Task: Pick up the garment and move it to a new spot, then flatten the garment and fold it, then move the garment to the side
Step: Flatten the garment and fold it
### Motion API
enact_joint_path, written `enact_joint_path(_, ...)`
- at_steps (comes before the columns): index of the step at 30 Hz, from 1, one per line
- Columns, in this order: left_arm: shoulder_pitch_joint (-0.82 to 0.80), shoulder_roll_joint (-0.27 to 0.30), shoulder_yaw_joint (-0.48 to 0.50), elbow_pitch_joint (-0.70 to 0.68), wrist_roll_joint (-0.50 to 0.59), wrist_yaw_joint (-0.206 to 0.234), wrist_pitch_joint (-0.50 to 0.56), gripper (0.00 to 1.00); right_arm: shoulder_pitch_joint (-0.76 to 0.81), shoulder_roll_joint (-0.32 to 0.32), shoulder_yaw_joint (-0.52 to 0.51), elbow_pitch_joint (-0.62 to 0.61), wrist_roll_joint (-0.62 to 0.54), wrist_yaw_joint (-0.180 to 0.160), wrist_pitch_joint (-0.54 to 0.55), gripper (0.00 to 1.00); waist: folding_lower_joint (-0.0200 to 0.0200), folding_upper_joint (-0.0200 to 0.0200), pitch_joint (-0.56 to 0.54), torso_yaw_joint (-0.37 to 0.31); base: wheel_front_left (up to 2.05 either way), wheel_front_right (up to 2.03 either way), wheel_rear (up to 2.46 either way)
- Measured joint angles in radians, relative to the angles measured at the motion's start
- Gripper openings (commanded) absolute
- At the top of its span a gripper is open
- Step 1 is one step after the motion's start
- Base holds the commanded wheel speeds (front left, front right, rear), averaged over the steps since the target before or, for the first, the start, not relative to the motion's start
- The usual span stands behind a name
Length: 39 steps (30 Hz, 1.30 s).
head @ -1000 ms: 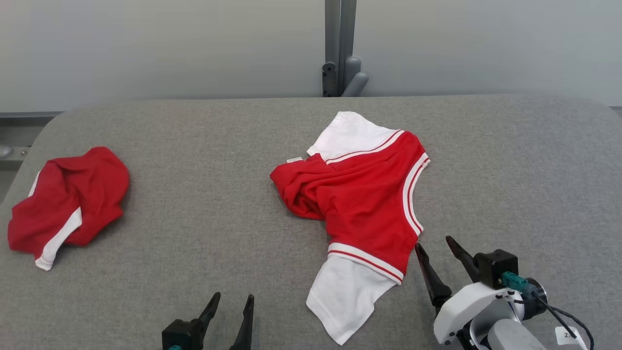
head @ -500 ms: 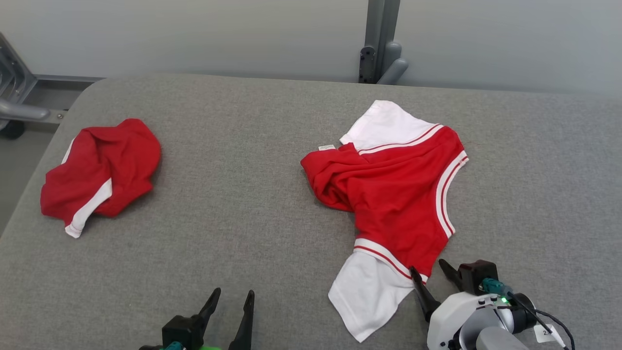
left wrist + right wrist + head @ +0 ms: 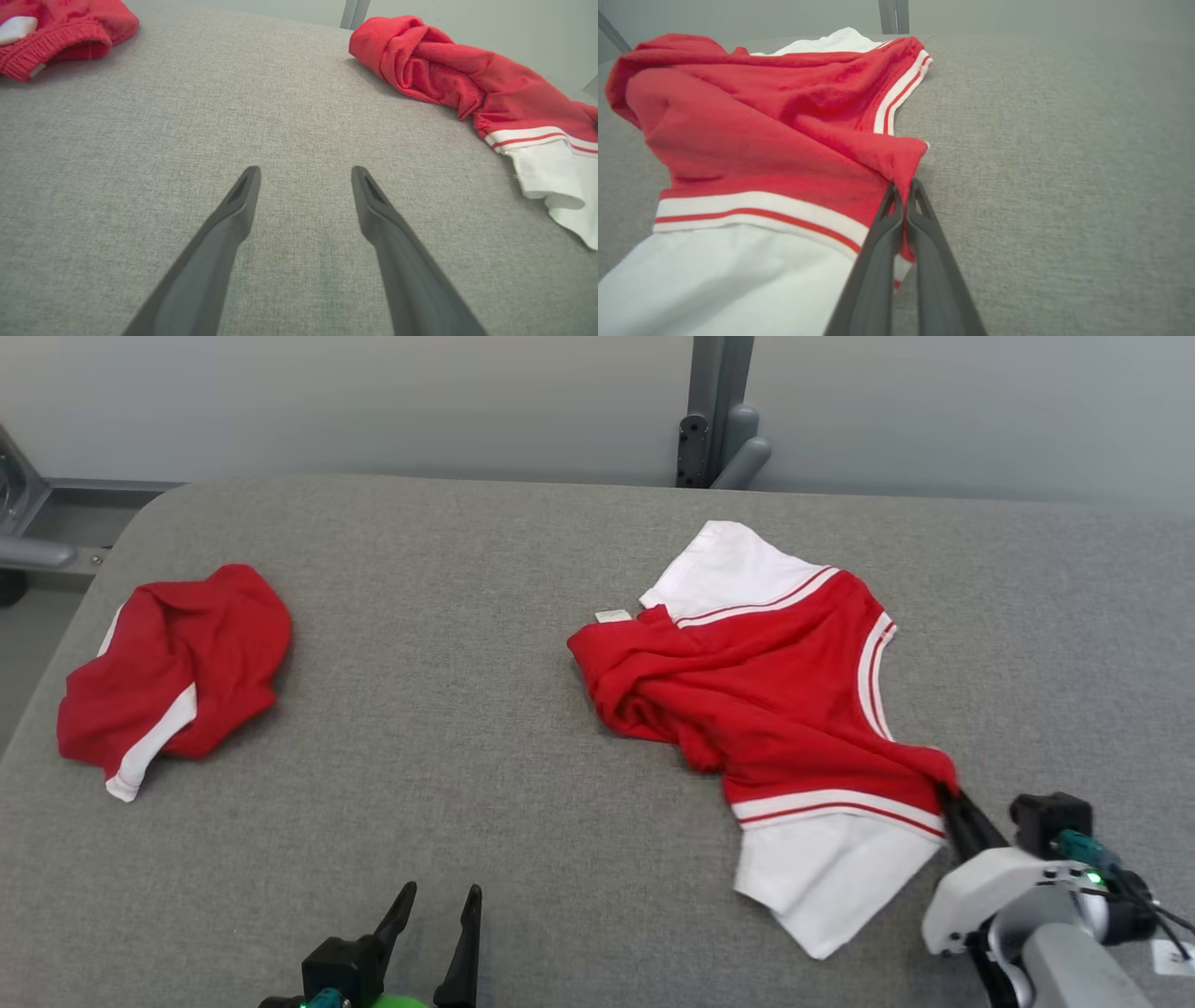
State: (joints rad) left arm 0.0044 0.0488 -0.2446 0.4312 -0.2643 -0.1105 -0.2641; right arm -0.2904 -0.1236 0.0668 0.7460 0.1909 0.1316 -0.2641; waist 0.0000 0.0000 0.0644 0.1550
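Red cloth with white sleeves and striped trim, the garment (image 3: 775, 700) lies rumpled on the grey table (image 3: 448, 775), right of centre. The right gripper (image 3: 945, 791) is clamped on its near right edge, a red fold pinched tight. The left gripper (image 3: 441, 893) hovers over the table's near edge, spread wide and holding nothing. A second red garment (image 3: 177, 653) sits at the far left.

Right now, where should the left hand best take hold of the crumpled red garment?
Probably the white-trimmed corner of the crumpled red garment: it juts toward the robot, low on the grey table. Bring the open left hand in from the near side.
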Motion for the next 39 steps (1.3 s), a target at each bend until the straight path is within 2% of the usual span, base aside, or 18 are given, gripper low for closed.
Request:
enact_joint_path(5, 0.001, 0.0, -0.004, -0.002, -0.006, 0.005, 0.0, 1.0, 0.054, -0.048, -0.13, -0.036, -0.025, 0.0, 0.0, 0.0, 0.0, 0.0, -0.011, -0.034, 0.0, 0.0, 0.0)
enact_joint_path(8, 0.001, 0.0, -0.008, -0.003, -0.007, 0.005, 0.0, 1.0, 0.08, -0.049, -0.182, -0.037, -0.066, 0.0, 0.0, 0.0, 0.0, 0.0, -0.017, -0.052, 0.0, 0.0, 0.0)
enact_joint_path(9, 0.001, 0.0, -0.008, -0.003, -0.007, 0.005, 0.0, 1.0, 0.083, -0.046, -0.199, -0.042, -0.077, 0.0, 0.0, 0.69, 0.0, 0.0, -0.018, -0.058, 0.0, 0.0, 0.0)
enact_joint_path(10, 0.001, 0.0, -0.007, -0.004, -0.007, 0.005, 0.0, 1.0, 0.083, -0.04, -0.213, -0.059, -0.085, 0.0, 0.0, 1.0, 0.0, 0.0, -0.019, -0.063, 0.0, 0.0, 0.0)
enact_joint_path(15, -0.001, 0.0, -0.002, -0.007, -0.007, 0.005, 0.0, 1.0, 0.087, 0.006, -0.229, -0.177, -0.115, 0.0, 0.0, 1.0, 0.0, 0.0, -0.019, -0.088, 0.0, 0.0, 0.0)
enact_joint_path(21, -0.061, 0.0, -0.022, -0.04, 0.002, -0.001, 0.0, 1.0, 0.104, 0.043, -0.163, -0.335, -0.091, 0.0, 0.0, 1.0, 0.0, 0.0, 0.0, -0.129, 0.0, 0.0, 0.0)
enact_joint_path(31, -0.212, 0.0, -0.054, -0.006, 0.022, -0.001, 0.0, 1.0, 0.061, 0.053, -0.072, -0.389, -0.037, 0.0, 0.0, 1.0, 0.0, 0.0, 0.085, -0.197, 0.0, 0.0, 0.0)
enact_joint_path(39, -0.291, 0.0, -0.051, 0.063, 0.065, 0.034, 0.0, 1.0, 0.033, 0.049, -0.053, -0.393, -0.027, 0.0, 0.0, 1.0, 0.0, 0.0, 0.157, -0.271, 0.0, 0.0, 0.0)
